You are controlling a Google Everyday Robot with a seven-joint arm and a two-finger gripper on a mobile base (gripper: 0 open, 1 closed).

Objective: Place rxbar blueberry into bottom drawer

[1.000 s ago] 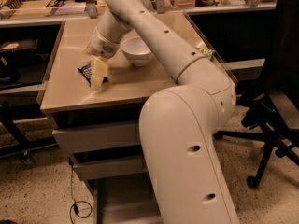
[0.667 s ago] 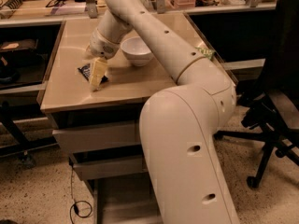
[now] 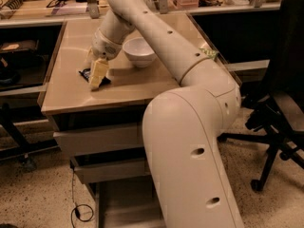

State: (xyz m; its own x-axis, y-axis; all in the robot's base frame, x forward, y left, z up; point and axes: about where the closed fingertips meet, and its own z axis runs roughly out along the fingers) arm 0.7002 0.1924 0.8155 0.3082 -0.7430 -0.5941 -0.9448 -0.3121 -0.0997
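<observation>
Dark navy rxbar blueberry [image 3: 86, 73] lies flat on tabletop [image 3: 142, 87], left of white bowl [image 3: 138, 51]. Gripper [image 3: 98, 75] down on it, seemingly touching; grasp state cannot tell. Bottom drawer [image 3: 126, 208] pulled out. Lift, carry, drop not yet done.

A white bowl [image 3: 139, 51] stands on the beige table [image 3: 126, 87], just beside the end effector [image 3: 98, 75], which is lowered to the tabletop. A green bag [image 3: 209, 53] lies at the table's right edge. A black office chair [image 3: 280, 108] stands nearby, and a dark cable [image 3: 80, 212] loops on the speckled floor [image 3: 28, 198].
</observation>
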